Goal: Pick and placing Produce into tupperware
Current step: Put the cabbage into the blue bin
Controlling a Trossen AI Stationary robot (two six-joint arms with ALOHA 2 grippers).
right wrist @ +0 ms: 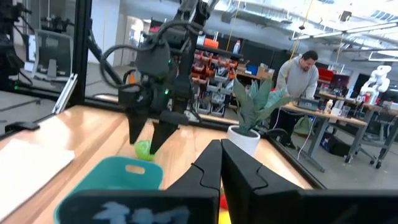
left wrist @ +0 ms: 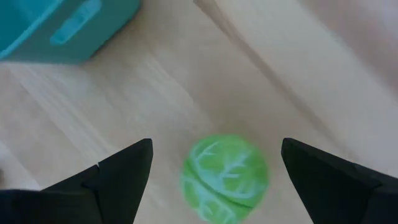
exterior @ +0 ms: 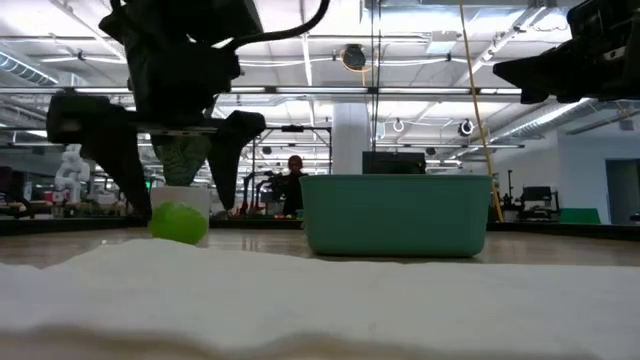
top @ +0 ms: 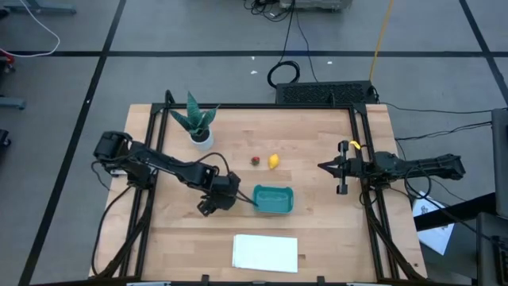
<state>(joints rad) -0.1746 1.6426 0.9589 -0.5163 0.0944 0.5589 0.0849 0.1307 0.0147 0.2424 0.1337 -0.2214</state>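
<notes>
We found the left gripper (top: 208, 205) low over the table (top: 317, 230), just left of the tupperware (top: 274, 199). Its 2 fingers (left wrist: 118, 180) stood wide apart, 1 on each side of the light green round piece (left wrist: 225, 177). That piece lay on the wood between them, and we saw no finger touching it. In the low view the green piece (exterior: 179, 222) sat on the tabletop under the gripper (exterior: 180, 205), left of the teal tub (exterior: 396, 213) and clear of its wall.

The tupperware stood upright near the table's middle, and we saw no produce in it. The yellow lemon-like piece (top: 273, 161) and the smaller dark red piece (top: 255, 160) lay side by side on the wood, farther back than the tub and apart from it.

The right gripper (top: 322, 166) hung above the right part of the table, pointing left, its 2 fingers (right wrist: 208, 165) pressed together on nothing.

A potted plant (top: 197, 123) stood at the far left, and a white sheet (top: 265, 252) lay at the near edge.
</notes>
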